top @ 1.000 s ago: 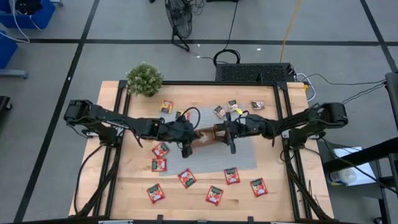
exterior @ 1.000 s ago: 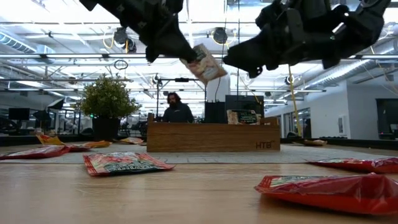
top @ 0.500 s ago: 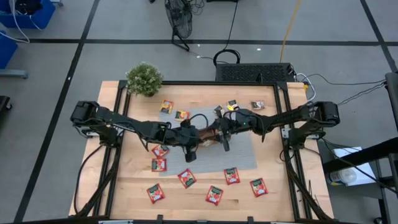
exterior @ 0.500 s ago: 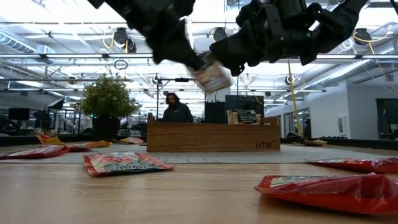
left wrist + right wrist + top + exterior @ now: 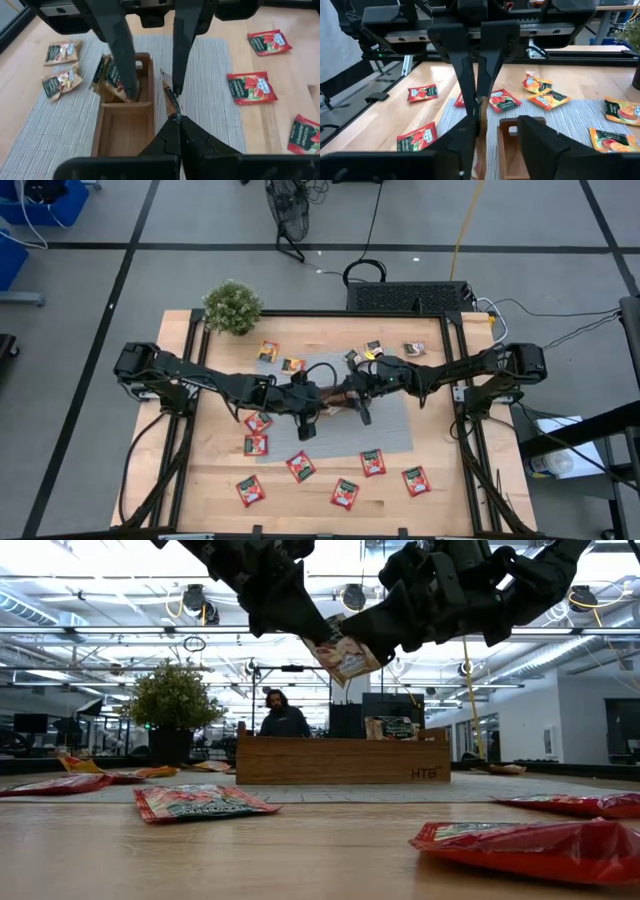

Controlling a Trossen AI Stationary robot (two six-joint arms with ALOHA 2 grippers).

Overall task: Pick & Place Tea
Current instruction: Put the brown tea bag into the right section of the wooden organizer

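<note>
One tea sachet (image 5: 342, 658) hung in the air above the wooden tray (image 5: 340, 762), tilted, pinched at its upper edge by the left gripper (image 5: 312, 635), whose fingers were clamped tight on it. Right gripper (image 5: 365, 640) was at the same sachet from the other side. Its fingers were spread, not yet closed on it.

Left wrist view showed what the low view could not. The sachet (image 5: 169, 97) was edge-on between the right arm's two fingers, one finger just beside it and the other well apart over the tray (image 5: 125, 135). Grey-brown sachets (image 5: 107, 75) stood in the tray's far compartment. Right wrist view had the sachet (image 5: 481, 111) close to one of that gripper's own fingers (image 5: 467, 127), with the gap to the other finger wide. High view hid the held sachet under both wrists, but showed seven red sachets (image 5: 301, 466) loose on the near table, and orange-yellow ones (image 5: 268, 351) and grey-brown ones (image 5: 414, 349) on the far side.

One second before, the grippers were apart in the low view, with the sachet held by the left only. Since then the right gripper had moved in around it.
</note>
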